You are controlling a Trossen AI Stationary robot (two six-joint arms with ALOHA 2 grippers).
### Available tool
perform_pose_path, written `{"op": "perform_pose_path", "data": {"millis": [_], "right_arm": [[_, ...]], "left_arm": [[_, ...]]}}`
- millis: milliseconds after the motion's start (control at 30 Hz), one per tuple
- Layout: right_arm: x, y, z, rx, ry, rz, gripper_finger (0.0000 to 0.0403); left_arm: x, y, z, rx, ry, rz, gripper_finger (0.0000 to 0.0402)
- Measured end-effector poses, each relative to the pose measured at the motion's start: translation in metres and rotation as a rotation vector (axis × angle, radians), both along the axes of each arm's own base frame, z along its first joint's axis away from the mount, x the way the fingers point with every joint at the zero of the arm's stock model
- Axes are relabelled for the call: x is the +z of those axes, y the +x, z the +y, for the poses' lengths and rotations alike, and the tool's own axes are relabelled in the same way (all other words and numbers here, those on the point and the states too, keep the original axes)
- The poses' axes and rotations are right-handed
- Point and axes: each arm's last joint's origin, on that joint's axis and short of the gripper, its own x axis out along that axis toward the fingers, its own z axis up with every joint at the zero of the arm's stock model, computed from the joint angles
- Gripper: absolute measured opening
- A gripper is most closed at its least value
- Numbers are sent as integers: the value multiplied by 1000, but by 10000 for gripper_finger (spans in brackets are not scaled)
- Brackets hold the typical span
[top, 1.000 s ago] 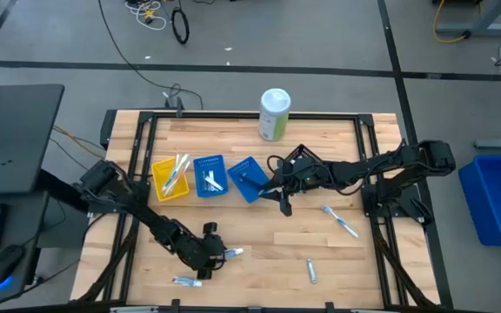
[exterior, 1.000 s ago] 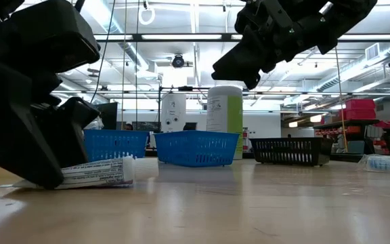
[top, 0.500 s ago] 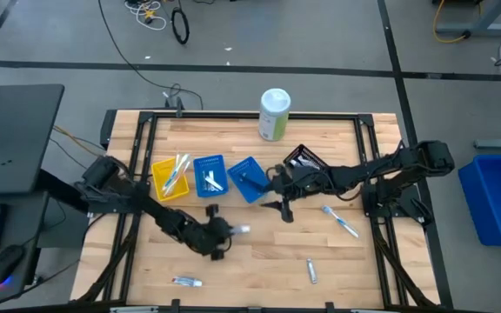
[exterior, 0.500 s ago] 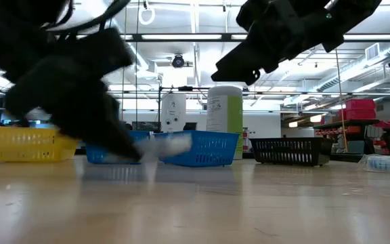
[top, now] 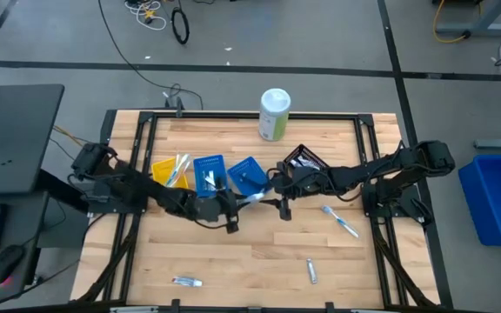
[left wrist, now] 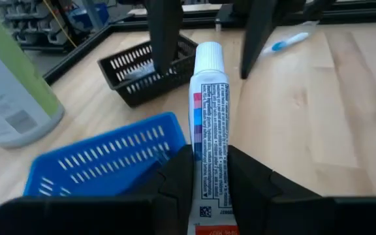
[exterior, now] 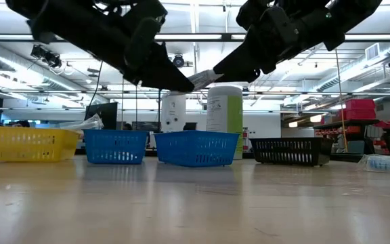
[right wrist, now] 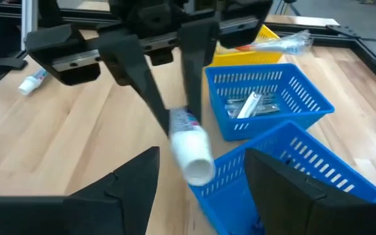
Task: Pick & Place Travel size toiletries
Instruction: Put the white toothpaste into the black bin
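Toothpaste tube is gripped by the left gripper above blue trays, right gripper open, several toiletries unsorted.

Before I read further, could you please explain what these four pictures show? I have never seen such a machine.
It is a robot with two dark arms working at a wooden table. One picture looks straight down from above, one looks level across the table-top, and one comes from a camera on each arm's wrist.

The left gripper is shut on a white toothpaste tube, held in the air near the angled blue basket. The right gripper is open, right beside the tube's cap.

Also on the table stand a yellow basket, a second blue basket, a black basket and a tall white-green canister. A toothbrush and two small tubes lie loose.
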Motion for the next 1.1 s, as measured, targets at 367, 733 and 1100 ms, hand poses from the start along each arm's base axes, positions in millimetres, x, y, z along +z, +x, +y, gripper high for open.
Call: {"op": "perform_pose_path", "data": {"millis": [367,733,1100], "right_arm": [[0,1,-8,11,13,-1,204],[2,1,-17,-17,42,-14,96],[1,1,-18,-19,44,-10,89]], "left_arm": [[3,8,26,41,23,-17,89],[5,11,34,17,41,-21,90],[5,11,35,23,48,-22,100]]}}
